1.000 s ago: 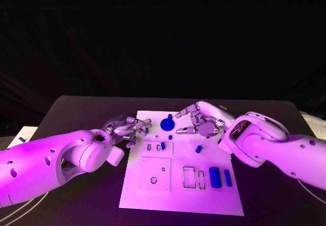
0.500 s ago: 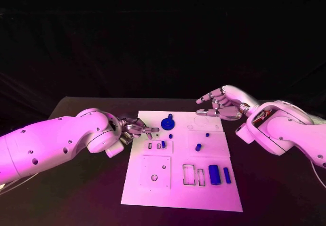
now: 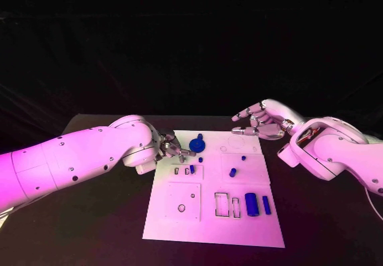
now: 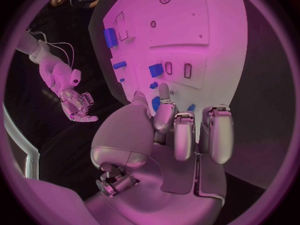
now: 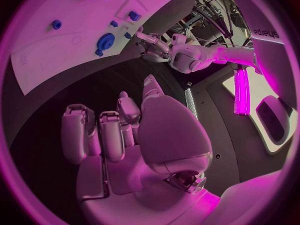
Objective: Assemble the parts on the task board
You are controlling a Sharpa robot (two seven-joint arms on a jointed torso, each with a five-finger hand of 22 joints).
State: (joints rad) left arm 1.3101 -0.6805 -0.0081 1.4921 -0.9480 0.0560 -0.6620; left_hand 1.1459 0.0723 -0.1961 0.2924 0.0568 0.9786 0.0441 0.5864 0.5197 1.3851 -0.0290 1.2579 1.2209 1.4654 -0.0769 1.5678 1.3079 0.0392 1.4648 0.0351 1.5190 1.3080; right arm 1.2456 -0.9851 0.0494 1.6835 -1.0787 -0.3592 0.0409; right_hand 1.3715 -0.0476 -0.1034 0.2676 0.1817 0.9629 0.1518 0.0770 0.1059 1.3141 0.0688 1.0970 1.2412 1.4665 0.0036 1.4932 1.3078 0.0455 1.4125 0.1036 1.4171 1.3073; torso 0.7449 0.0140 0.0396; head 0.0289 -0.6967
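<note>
Two robot hands hang over the far half of the black desk (image 3: 96, 221), one at each far corner of the white board (image 3: 211, 224) that lies in the middle of it. On the board, a round blue disc (image 3: 197, 146) sits near the far edge, left of centre, with a tiny blue peg (image 3: 200, 159) just nearer than it and a small blue block (image 3: 192, 169) standing in a slot nearer still. A short blue piece (image 3: 233, 173) lies around the middle of the board, and a thick blue cylinder (image 3: 252, 206) and a slimmer blue bar (image 3: 267, 206) lie side by side toward the near right corner, next to two rectangular cut-outs. The left robot hand (image 3: 172, 149) hovers at the board's far left corner, just beside the disc; its fingers are curled loosely with gaps between them and nothing is held in them, which the left wrist view (image 4: 187, 135) confirms. The right robot hand (image 3: 262, 124) sits beyond the board's far right corner, apart from every blue piece, released, its fingers spread and bent with nothing between them; the right wrist view (image 5: 119, 135) shows the same bare palm over the dark desk.
</note>
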